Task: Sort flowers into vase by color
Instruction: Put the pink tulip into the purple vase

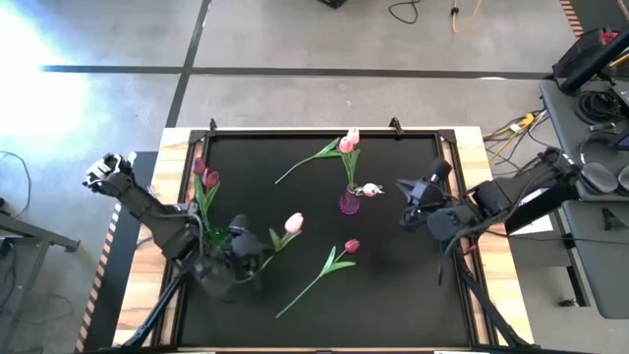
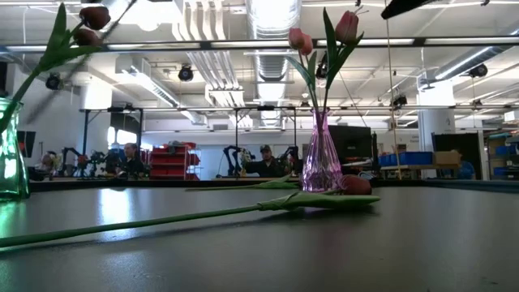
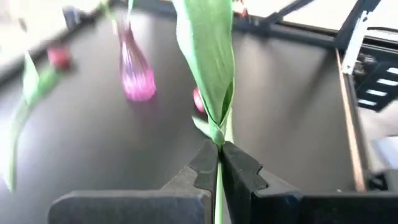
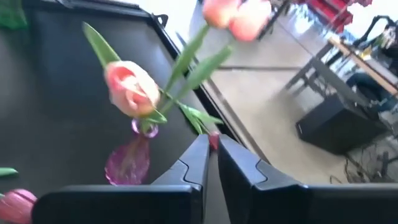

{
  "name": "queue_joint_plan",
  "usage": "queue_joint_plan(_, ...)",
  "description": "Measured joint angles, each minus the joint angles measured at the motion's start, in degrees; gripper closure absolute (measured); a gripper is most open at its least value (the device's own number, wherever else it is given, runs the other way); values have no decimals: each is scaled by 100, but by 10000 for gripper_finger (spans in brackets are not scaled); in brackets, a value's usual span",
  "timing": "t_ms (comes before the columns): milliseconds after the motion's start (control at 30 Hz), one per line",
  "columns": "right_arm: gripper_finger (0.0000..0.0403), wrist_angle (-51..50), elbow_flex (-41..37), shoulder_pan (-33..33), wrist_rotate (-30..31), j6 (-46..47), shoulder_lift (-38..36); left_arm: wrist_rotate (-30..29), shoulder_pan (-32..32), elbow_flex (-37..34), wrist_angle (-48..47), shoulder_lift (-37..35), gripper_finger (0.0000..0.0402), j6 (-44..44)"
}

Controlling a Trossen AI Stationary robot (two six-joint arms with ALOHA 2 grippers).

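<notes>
One black table (image 1: pixel 393 295) is found to carry the whole job, judged roughly half done.

Two vases are in use. A green vase (image 2: pixel 10 154) near the left edge is seen to hold two dark red tulips (image 1: pixel 206 174). A pink vase (image 1: pixel 349 204) near the middle, toward the rear edge, is seen to hold three pink tulips (image 2: pixel 324 32). Colours are kept apart so far.

One flower is in hand. The left gripper (image 3: pixel 219 149), near the front-left corner just beside the green vase, is clamped shut on the stem of a pale pink tulip (image 1: pixel 293 223), whose head is pointed toward the middle. The right gripper (image 4: pixel 211 140), just right of the pink vase, is drawn together and empty.

Two flowers are left lying. A dark red tulip (image 1: pixel 351 246) is noted flat on the table in front of the pink vase. A loose stem (image 1: pixel 305 165) is noted near the rear edge; its head colour cannot be told for certain.
</notes>
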Motion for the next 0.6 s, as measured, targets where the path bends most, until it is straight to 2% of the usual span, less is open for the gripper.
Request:
queue_joint_plan(167, 375, 931, -145, 471, 17, -408, 26, 183, 308, 3, 1340, -5, 402, 2081)
queue_joint_plan(333, 375, 2535, -431, 862, -88, -1412, 28, 492, 592, 3, 2252, -11, 401, 3581)
queue_joint_plan(600, 367, 6217, -1344, 878, -1521, -3256, 78, 2015, 1401, -8, 3457, -11, 401, 5279)
